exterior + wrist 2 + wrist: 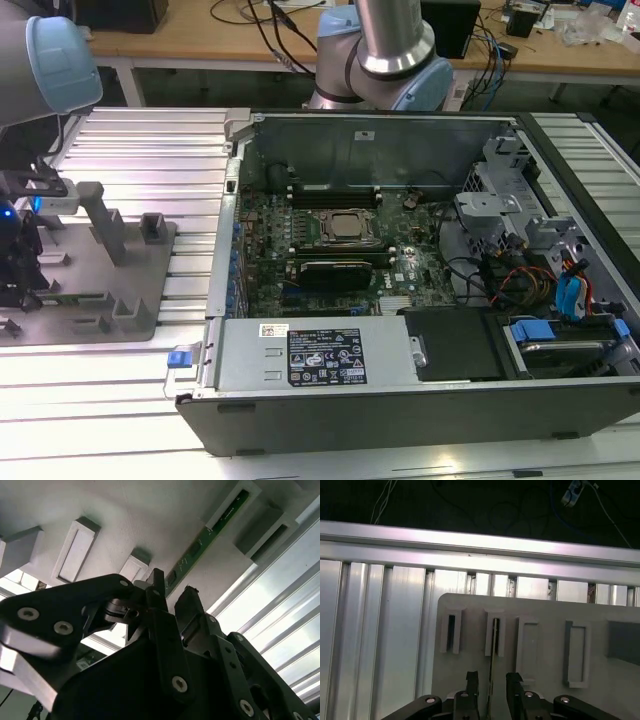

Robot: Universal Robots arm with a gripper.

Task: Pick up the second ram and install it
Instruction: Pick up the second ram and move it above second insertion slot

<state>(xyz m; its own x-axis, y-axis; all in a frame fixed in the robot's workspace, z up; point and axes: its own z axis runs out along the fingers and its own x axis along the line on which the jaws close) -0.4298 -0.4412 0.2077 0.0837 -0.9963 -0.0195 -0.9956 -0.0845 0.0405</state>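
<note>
Hovers over the holder tray with end effector spread open, straddling the second ram standing on edge in its slot

Counts: one green ram stick, one grey holder tray, one open computer case holding one processor and one black expansion card. One gripper, two fingers.
</note>
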